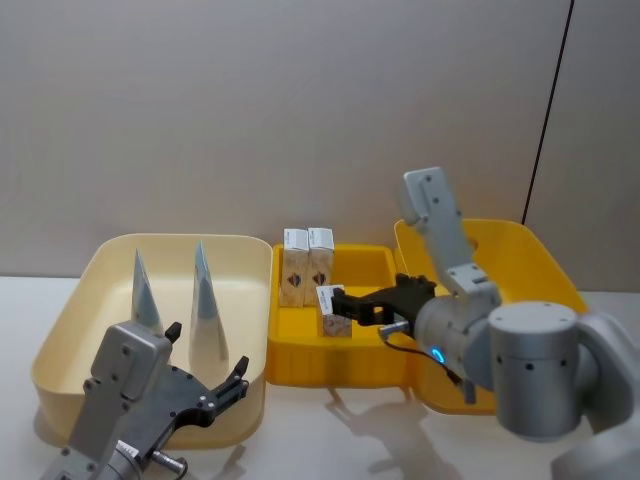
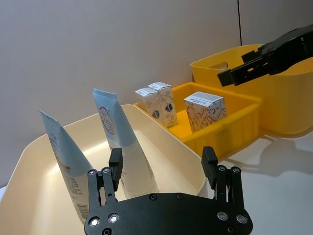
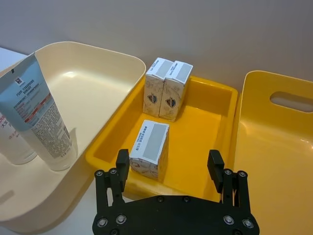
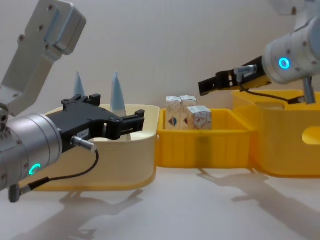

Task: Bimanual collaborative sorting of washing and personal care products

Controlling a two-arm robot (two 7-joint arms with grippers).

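Over the near rim of the cream bin [image 1: 75,300], the left gripper [image 2: 162,159] hovers with fingers spread, holding nothing. Two light-blue tubes [image 1: 205,300] stand cap-down inside, just beyond it.

Right gripper [image 3: 167,159]: above the small yellow tray [image 1: 300,360], fingers apart, empty. Two cartons [image 1: 307,262] stand touching at the tray's far left corner. A third carton [image 3: 150,147] stands alone by the near wall, below the gripper and off to one side of its centre line. The large yellow bin [image 1: 540,260] sits beside the tray at the table's right end.

Risks, as judged:
- Straight descent on the right: one finger could land on the lone carton's top and crush or tip it, since it is not centred between the fingers.
- The near tray wall is close, so a finger may catch it.
- The tubes are tall on narrow bases, so a nudge from the left fingers would topple them.
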